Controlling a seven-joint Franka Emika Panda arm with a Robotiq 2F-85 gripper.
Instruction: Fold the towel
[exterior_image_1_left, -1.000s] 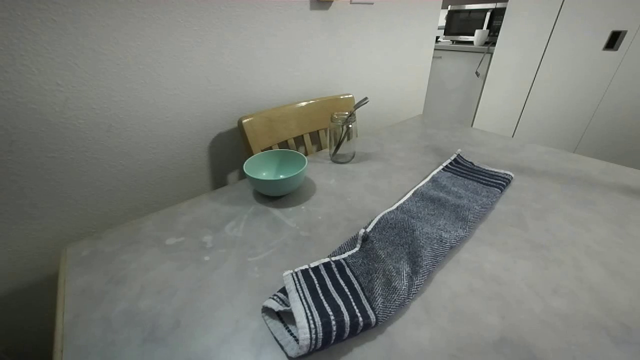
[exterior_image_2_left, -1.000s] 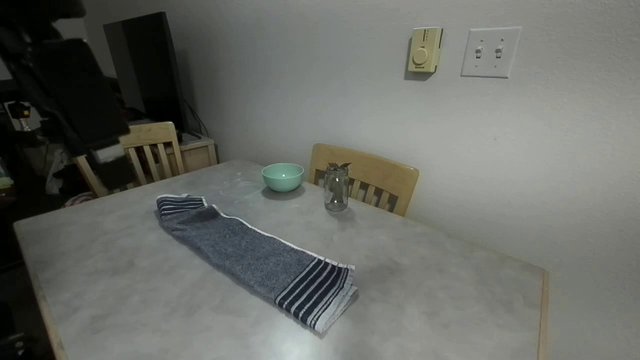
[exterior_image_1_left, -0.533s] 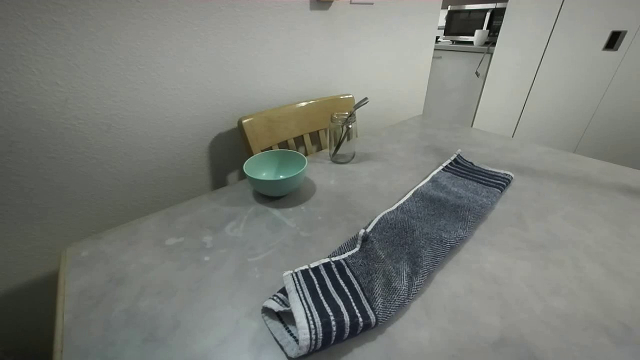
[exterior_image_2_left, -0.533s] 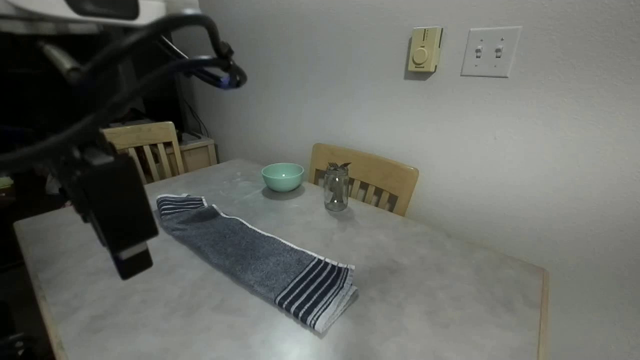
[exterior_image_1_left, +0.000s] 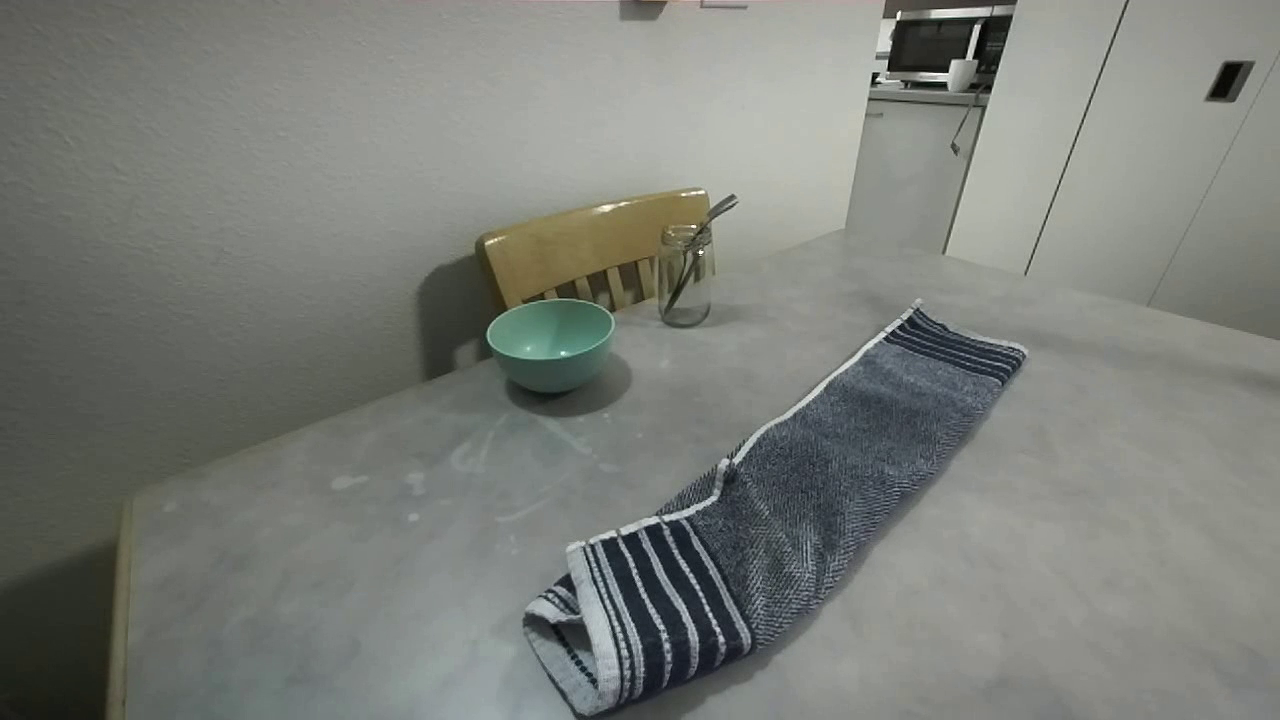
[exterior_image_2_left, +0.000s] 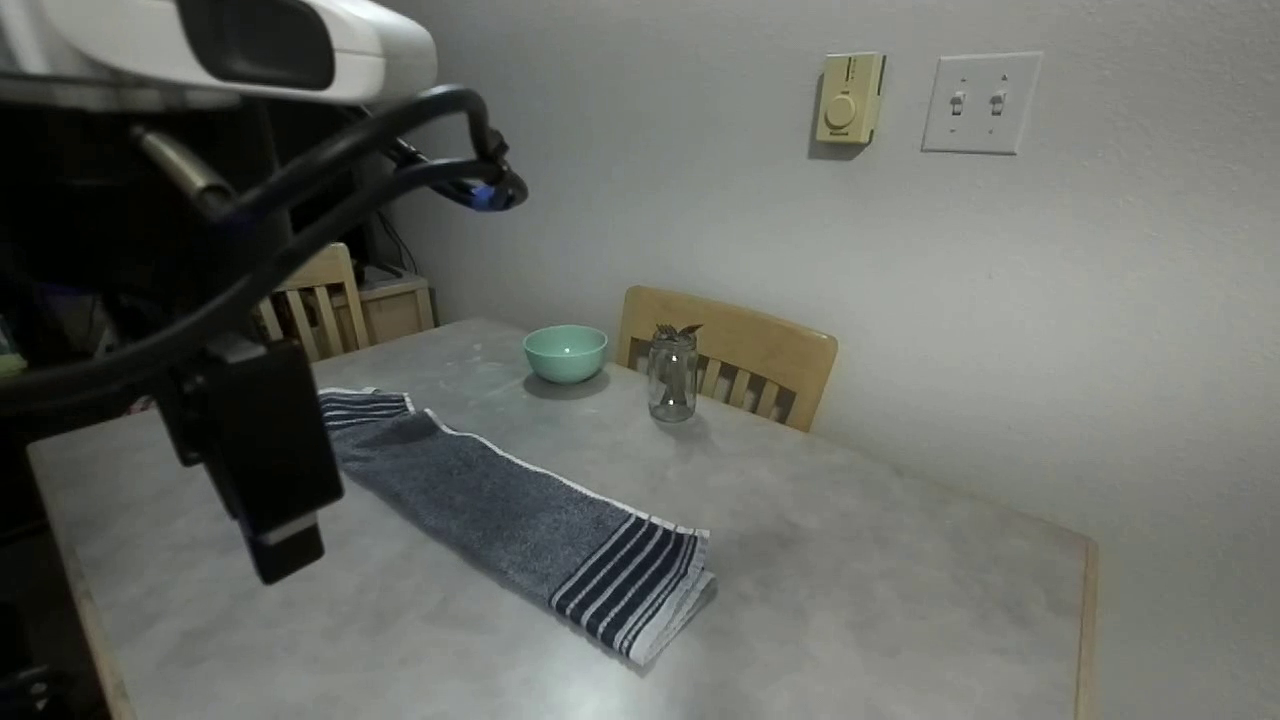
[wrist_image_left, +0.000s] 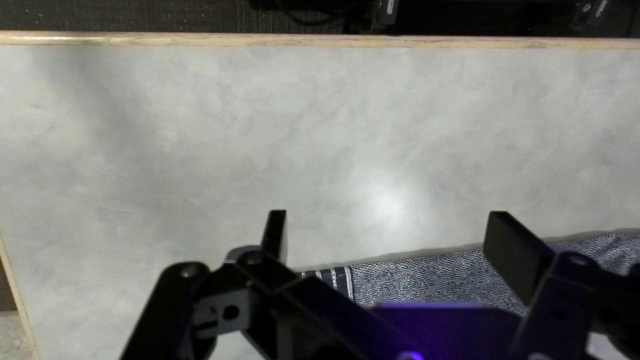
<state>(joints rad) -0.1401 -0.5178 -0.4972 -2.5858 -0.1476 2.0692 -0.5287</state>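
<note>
The towel, blue-grey with white and dark striped bands at its ends, lies in a long narrow strip on the table in both exterior views (exterior_image_1_left: 850, 460) (exterior_image_2_left: 490, 500). One striped end is curled open in layers, and its long edge is puckered near that end. My gripper (exterior_image_2_left: 288, 555) hangs above the table at the left in an exterior view, hiding part of the towel's far end. In the wrist view the gripper (wrist_image_left: 389, 213) is open with nothing between its fingers. Part of the towel (wrist_image_left: 425, 280) shows below and behind the fingers there, partly hidden by the gripper.
A teal bowl (exterior_image_1_left: 550, 345) and a glass jar (exterior_image_1_left: 686, 280) holding cutlery stand near the wall edge of the table. A wooden chair (exterior_image_1_left: 590, 240) is behind them. The table's wooden edge (wrist_image_left: 320, 41) runs across the top of the wrist view.
In an exterior view, the arm and gripper have come down from the upper left and moved slightly right. The towel, bowl and jar have not moved.
</note>
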